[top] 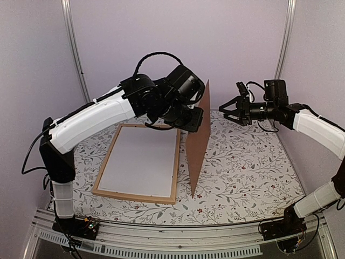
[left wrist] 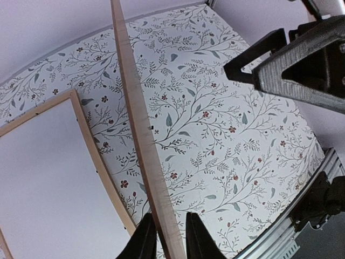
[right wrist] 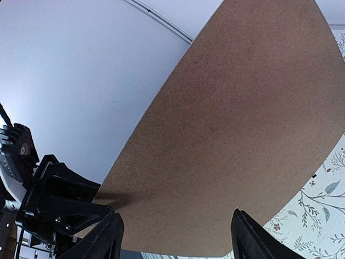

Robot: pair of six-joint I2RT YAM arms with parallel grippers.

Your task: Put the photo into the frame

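The frame [top: 135, 196] of light wood lies flat on the left of the table, with a plain white sheet [top: 140, 159] filling it. The photo's printed face is not in view. A brown backing board [top: 198, 145] stands on edge right of the frame, one lower corner on the cloth. My left gripper [top: 198, 120] is shut on the board's upper edge. The left wrist view shows its black fingers [left wrist: 148, 237] either side of that edge [left wrist: 137, 118] at the gripper [left wrist: 168, 215], beside the frame [left wrist: 89, 140]. My right gripper [top: 222, 109] hovers open just right of the board, its jaws [right wrist: 177, 215] wide before the brown face [right wrist: 242, 118].
A floral cloth [top: 242, 172] covers the table. Pale walls with metal posts [top: 75, 48] close the back and sides. A metal rail [top: 178, 237] runs along the near edge. The right gripper's black head [left wrist: 291, 65] shows in the left wrist view.
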